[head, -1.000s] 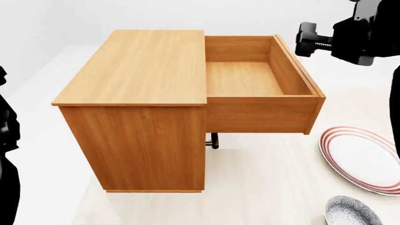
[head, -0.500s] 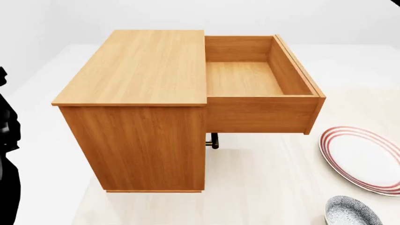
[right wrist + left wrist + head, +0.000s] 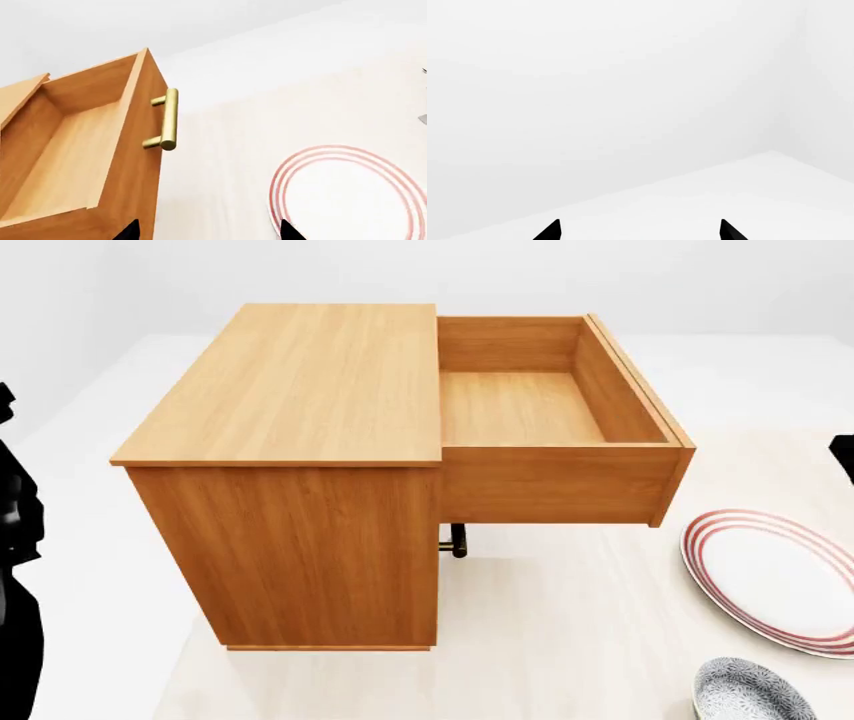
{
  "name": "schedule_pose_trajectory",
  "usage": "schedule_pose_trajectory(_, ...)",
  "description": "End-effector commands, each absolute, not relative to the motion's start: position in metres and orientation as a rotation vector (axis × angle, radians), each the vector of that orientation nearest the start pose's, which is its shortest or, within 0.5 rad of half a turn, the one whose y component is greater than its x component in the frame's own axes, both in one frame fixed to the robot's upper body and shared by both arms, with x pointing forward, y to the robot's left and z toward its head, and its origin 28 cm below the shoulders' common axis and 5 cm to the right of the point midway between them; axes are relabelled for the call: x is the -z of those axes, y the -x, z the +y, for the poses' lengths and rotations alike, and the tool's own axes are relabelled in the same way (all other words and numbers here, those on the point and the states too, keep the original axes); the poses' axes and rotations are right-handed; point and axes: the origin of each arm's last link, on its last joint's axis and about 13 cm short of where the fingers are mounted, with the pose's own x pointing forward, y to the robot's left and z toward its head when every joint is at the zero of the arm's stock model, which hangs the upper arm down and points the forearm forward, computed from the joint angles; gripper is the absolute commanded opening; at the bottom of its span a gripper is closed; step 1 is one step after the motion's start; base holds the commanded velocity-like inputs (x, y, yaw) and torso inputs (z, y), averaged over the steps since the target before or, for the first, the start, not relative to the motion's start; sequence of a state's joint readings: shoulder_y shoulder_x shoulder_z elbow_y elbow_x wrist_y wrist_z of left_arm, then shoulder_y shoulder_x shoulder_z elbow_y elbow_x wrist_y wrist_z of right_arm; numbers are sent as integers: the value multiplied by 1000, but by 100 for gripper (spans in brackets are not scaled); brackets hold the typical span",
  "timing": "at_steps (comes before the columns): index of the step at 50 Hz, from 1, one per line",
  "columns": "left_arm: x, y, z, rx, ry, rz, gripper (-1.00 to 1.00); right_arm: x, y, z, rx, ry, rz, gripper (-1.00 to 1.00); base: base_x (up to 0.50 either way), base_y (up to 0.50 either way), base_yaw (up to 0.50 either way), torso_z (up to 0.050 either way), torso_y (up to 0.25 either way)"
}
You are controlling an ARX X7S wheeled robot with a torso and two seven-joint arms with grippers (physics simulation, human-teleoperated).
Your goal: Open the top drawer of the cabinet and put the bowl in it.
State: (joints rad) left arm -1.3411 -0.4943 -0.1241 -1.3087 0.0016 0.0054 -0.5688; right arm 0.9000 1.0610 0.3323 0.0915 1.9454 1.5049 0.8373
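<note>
The cabinet (image 3: 300, 440) stands at the middle of the head view. Its top drawer (image 3: 534, 410) is pulled out to the right, open and empty. It also shows in the right wrist view (image 3: 73, 150) with its brass handle (image 3: 168, 120). The bowl (image 3: 751, 693), blue-grey and speckled, sits on the floor at the lower right, partly cut off. My right gripper (image 3: 208, 232) is open and empty, above the floor between the drawer front and the plate. My left gripper (image 3: 639, 231) is open and empty, facing a bare white wall.
A flat white plate with red rings (image 3: 774, 580) lies right of the drawer, beyond the bowl; it also shows in the right wrist view (image 3: 347, 195). A sliver of my right arm (image 3: 845, 458) shows at the right edge. My left arm (image 3: 14, 570) fills the left edge.
My right arm, near the drawer's front at the upper right a second ago, left the head view; now only a sliver shows lower at the right edge. Cabinet, plate and bowl have not moved.
</note>
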Motion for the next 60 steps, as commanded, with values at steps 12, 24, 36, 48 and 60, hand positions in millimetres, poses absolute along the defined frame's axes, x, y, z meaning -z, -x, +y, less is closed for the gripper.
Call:
schedule_pose_trajectory(12,-210,-383,417,-1081,16,-76,100,-241,-121,-295,1,-243,737,100,0,0,0,0,0)
schedule_pose_trajectory(24,-210,-383,418,-1077,19,-76,100,-213,-125,-305,97,-171,840,100,0,0,0,0,0)
schedule_pose_trajectory(36,-211,-383,418,-1076,23,-77,100,-192,-134,-307,101,-182,875,100,0,0,0,0,0)
schedule_pose_trajectory(48,-211,-383,417,-1076,25,-79,100,-182,-143,-308,114,-154,898,100,0,0,0,0,0)
schedule_pose_trajectory(60,-211,-383,418,-1070,24,-79,100,-171,-155,-316,193,-170,877,100,0,0,0,0,0)
